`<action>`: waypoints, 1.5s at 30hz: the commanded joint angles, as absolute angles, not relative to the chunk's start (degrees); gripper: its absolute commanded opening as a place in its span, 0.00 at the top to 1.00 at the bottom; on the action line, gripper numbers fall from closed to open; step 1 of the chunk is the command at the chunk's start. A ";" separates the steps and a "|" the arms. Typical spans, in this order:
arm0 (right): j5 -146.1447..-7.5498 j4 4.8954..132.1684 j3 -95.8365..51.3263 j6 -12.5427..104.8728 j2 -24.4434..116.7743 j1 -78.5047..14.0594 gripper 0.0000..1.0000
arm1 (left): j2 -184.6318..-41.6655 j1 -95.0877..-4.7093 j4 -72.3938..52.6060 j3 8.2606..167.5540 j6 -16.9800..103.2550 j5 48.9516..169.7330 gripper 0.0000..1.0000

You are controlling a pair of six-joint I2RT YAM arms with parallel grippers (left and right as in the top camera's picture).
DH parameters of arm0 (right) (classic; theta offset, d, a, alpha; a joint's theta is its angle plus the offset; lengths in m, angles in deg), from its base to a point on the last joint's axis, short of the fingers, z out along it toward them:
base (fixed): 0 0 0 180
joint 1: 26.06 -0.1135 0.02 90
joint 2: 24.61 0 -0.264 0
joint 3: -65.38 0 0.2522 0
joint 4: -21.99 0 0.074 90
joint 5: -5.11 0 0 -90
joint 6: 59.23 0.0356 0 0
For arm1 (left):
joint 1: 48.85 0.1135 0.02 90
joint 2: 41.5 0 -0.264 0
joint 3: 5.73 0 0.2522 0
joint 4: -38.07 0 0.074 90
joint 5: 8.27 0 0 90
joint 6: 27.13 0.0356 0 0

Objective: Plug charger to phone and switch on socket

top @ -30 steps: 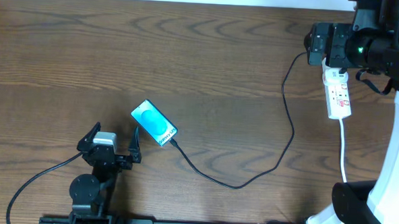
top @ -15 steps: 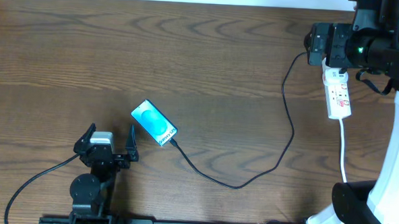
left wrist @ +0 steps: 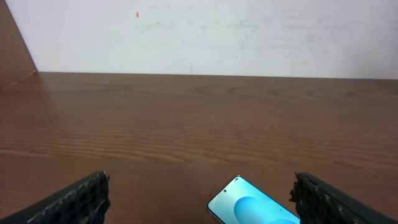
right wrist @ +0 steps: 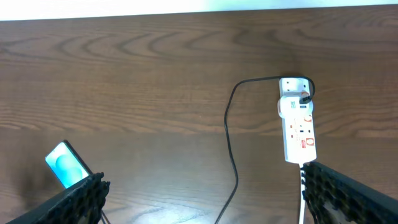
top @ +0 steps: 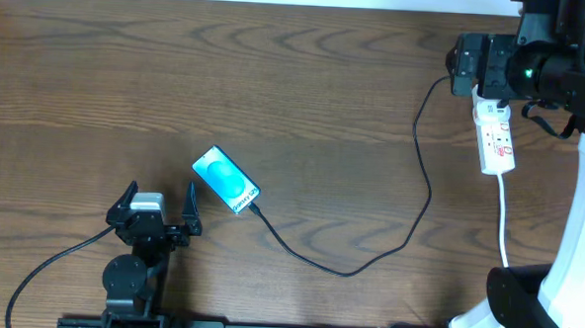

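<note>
left end effector (top: 162, 191), fingers apart, sits beside the phone (top: 226, 179) on the table (top: 306, 85), charger (top: 429, 195) reaching its corner. right end effector (right wrist: 202, 177), likewise apart, hangs near the socket (top: 497, 141); a skewed press could drag the charger loose.

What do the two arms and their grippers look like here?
Left arm: black joints, a grey block at the wrist, a black cable trailing off. Right arm: black housing with a lit green light, then a white shell lower down. The left gripper and right gripper have black fingers with ridged pads.
</note>
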State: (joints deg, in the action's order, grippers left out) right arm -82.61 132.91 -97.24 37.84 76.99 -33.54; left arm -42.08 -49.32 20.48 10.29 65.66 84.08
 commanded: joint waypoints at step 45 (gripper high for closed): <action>-87.33 39.87 21.73 32.88 8.74 -36.17 0.01 | -41.77 -49.04 19.71 8.50 65.60 82.52 0.06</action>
